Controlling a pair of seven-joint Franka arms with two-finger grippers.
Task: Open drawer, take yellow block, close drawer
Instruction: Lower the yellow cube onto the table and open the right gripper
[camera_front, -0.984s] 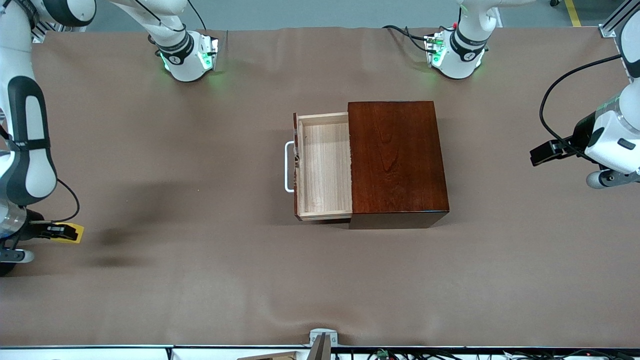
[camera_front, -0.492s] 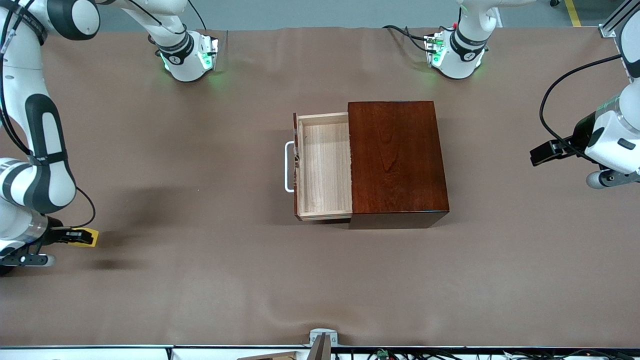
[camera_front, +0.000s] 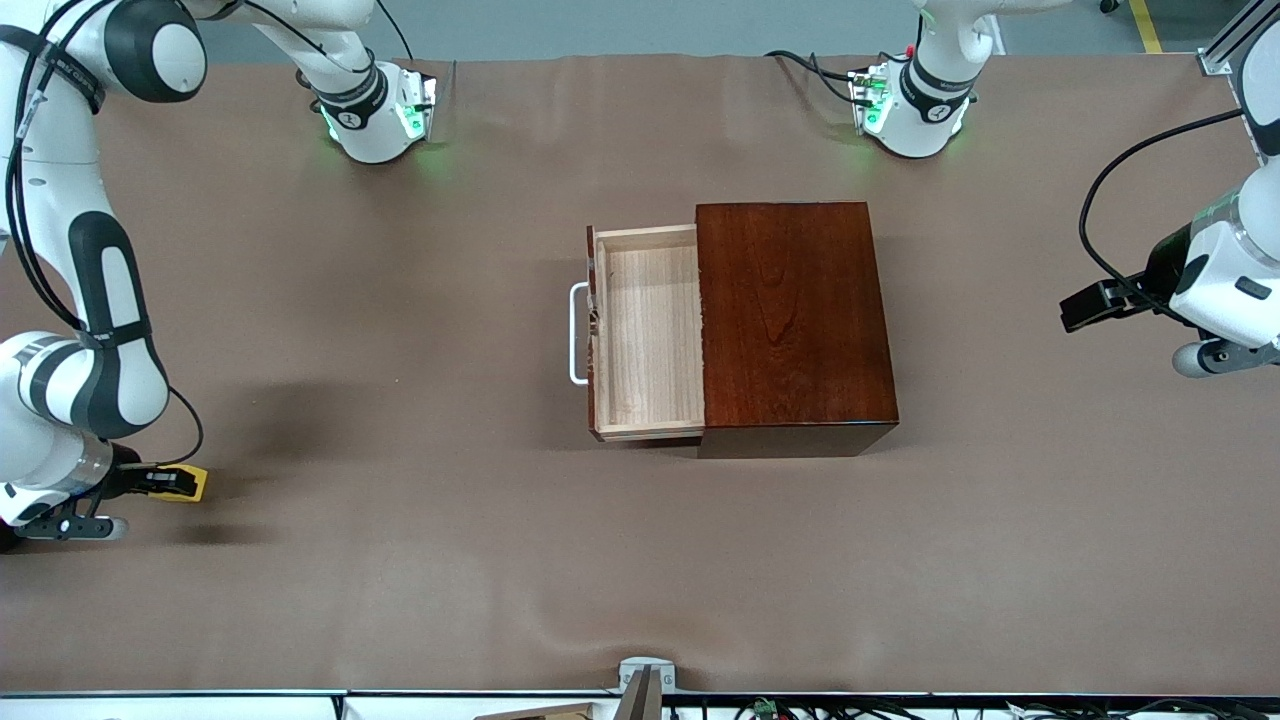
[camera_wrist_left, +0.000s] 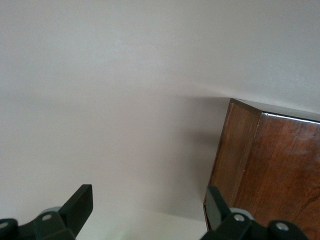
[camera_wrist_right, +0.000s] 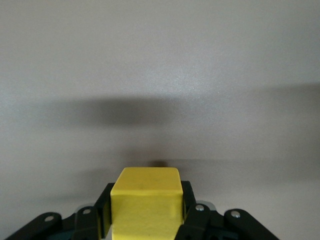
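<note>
Currently the yellow block (camera_wrist_right: 145, 200) is clamped between the fingers of the right gripper (camera_front: 168, 483), which is held low over the brown table cover (camera_front: 400, 560) at the right arm's end of the table, well apart from the wooden box (camera_front: 795, 320). The drawer (camera_front: 648, 335) is seen pulled out toward the right arm's end, its pale tray bare inside, with the white bar handle (camera_front: 576, 333) facing that way. The left gripper (camera_wrist_left: 145, 210) is kept waiting with its jaws spread wide and nothing between them, over the table near the box at the left arm's end.

Several risks can be judged from here. Only part of the block is covered by the pads, so it could be twisted or dropped if the arm were swung quickly. If the drawer were closed by the loaded right gripper, the block might be knocked against the handle and lost. A push applied off-centre on the drawer front could cause the tray to be jammed askew, or the whole box to be slid along the cover, since it is braced by nothing.

No brand, label or readable writing can be made out on the block, the drawer or the box.
</note>
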